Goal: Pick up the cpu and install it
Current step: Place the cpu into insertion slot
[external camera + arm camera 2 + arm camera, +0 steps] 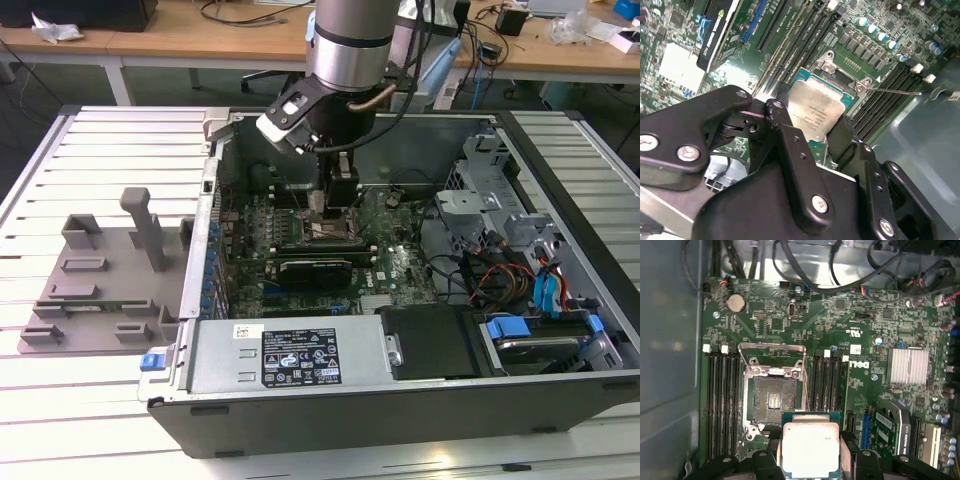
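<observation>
Here, my end effector (333, 205) reaches down into an open computer case (300, 420) lying on its side on a slatted tabletop (100, 400). It is clenched on the cpu (811, 447), a small square chip with a silver top plate and a green rim, pinched at two opposite edges by my black fingers (842, 137). In both wrist views the cpu hangs above the green motherboard (860, 340), not yet seated. In the first wrist view the socket (772, 400) lies open and bare, its metal frame (775, 371) swung up, with rows of black memory slots (722, 390) on either side. Out on the tabletop, toward the exterior view's left of the case, a grey plastic tray (90, 290) sits well apart from my arm.
</observation>
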Controlling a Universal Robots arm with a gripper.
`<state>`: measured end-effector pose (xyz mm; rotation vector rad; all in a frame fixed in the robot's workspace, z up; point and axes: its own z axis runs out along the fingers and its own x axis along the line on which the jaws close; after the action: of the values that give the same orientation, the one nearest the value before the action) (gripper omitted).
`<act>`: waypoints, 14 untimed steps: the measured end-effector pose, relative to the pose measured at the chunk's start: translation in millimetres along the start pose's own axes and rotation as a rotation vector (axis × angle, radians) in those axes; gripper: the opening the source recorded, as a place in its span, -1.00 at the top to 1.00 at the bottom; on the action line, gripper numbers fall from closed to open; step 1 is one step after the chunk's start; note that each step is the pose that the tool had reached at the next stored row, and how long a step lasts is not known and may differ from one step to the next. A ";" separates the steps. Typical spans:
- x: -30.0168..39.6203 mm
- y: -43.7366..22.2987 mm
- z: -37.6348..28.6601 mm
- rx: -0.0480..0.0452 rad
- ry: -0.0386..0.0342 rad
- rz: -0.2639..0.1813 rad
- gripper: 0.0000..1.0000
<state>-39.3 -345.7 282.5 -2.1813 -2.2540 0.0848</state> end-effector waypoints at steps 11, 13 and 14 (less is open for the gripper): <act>4.8 0.6 1.2 0.0004 -0.0091 0.002 -0.09; 13.1 1.2 1.5 0.0004 -0.0104 0.002 -0.09; 16.3 1.3 1.6 0.0005 -0.0111 0.002 -0.09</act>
<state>-38.6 -329.4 280.2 -2.1888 -2.2570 0.0978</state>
